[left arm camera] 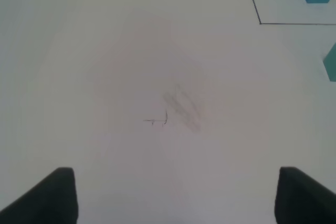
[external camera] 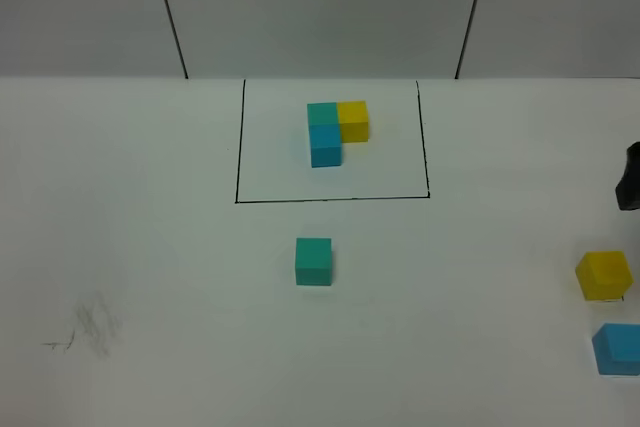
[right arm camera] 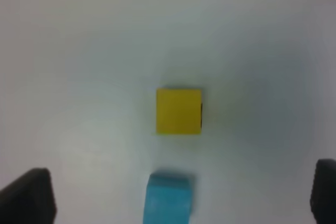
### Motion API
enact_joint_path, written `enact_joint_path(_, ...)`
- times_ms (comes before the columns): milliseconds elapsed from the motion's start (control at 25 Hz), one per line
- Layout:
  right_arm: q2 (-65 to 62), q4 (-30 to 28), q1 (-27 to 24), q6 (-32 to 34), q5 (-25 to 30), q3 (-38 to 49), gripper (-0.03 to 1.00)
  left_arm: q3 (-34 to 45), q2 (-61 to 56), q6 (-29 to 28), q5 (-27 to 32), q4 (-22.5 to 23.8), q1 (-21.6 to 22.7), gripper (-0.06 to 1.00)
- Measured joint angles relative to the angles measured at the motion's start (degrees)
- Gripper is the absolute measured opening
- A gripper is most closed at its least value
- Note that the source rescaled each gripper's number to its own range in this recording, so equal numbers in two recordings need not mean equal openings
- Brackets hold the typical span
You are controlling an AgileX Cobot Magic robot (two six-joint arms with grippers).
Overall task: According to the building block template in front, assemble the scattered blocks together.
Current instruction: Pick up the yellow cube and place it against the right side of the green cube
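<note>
Your left claw (left arm camera: 176, 198) and right claw (right arm camera: 176, 196) are both spread and empty. The yellow cube (external camera: 604, 275) and blue cube (external camera: 617, 349) sit by the desk's right edge, the green cube (external camera: 313, 261) mid-desk, and the template (external camera: 335, 130) toward the far edge. The cubes look light, rigid and matte, so pinch opposite flat faces squarely.

White table (external camera: 150, 247) w/ template (external camera: 328, 133), 3 scattered blocks (external camera: 313, 261).

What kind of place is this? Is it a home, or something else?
Most likely a robot test bench in a laboratory, not a home: a plain white table with a black drawn rectangle around a three-cube template, a loose teal cube before it, and grey wall panels behind.
</note>
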Motion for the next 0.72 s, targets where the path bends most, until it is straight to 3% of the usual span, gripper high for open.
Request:
enact_joint_path(360, 11.9, -3.4, 0.0, 0.2, 0.6, -1.7, 1.00, 0.0, 0.0, 0.0, 0.0, 0.0, 0.0, 0.65)
enact_joint_path(720, 19.5, -2.7, 0.0, 0.2, -4.2, -1.1, 0.97, 0.0, 0.0, 0.0, 0.0, 0.0, 0.0, 0.65)
